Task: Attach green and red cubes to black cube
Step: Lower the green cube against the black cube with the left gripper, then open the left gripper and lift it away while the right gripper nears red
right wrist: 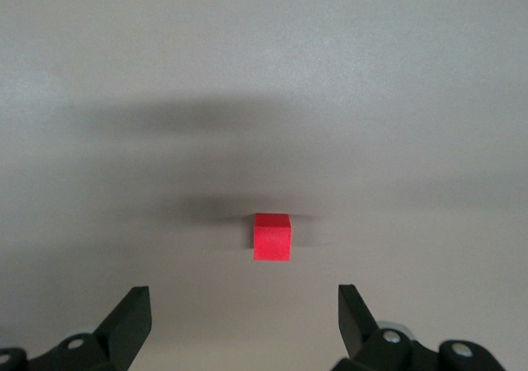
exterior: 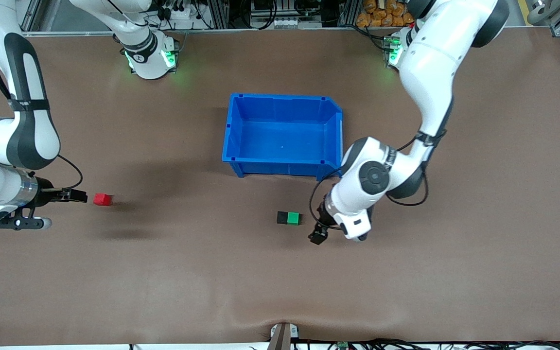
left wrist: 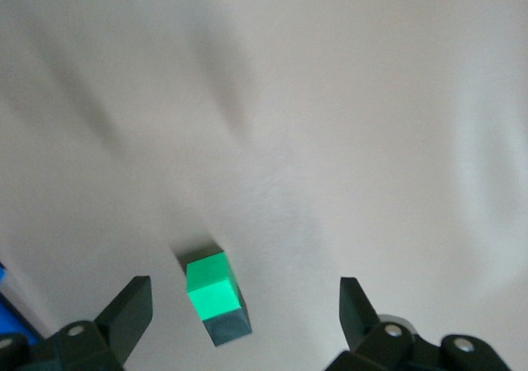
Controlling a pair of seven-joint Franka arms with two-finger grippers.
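Green cube and black cube sit pressed side by side on the brown counter, nearer the front camera than the blue bin, the green one toward my left arm's end. My left tool hangs just beside the pair on that same end, its fingers spread wide and released, touching neither cube; in the left wrist view the green cube lies apart from both fingers. The red cube rests alone, well apart from the pair, toward my right arm's end. My right tool is just beside it, fingers spread and empty.
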